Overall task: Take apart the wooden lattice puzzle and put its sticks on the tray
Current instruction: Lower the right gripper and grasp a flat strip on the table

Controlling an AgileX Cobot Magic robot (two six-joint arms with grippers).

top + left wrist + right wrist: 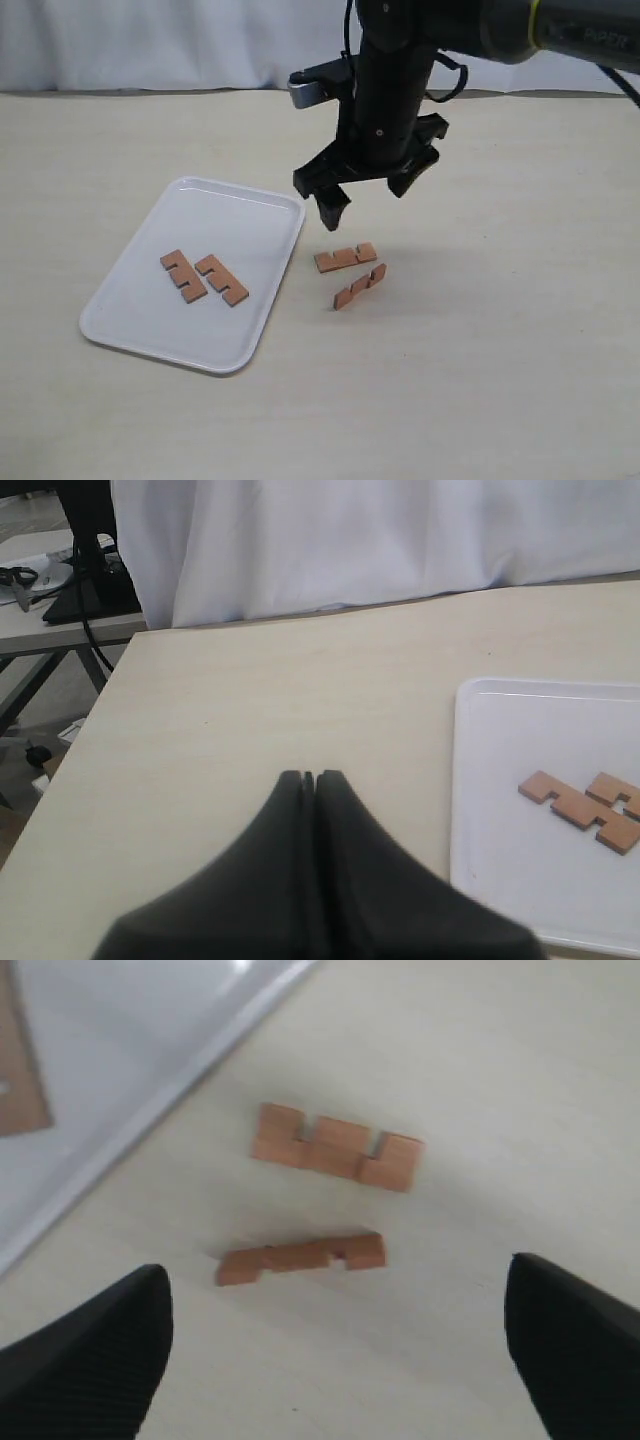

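The puzzle is apart into loose sticks. Two sticks lie side by side on the white tray; one pair shows in the left wrist view as sticks on the tray. Two more sticks lie on the table right of the tray: one flat, one on its edge. My right gripper hangs open just above these two, holding nothing. My left gripper is shut and empty, out of the exterior view.
The beige table ends at a white curtain at the back. In the left wrist view the table's side edge drops off toward a desk with cables.
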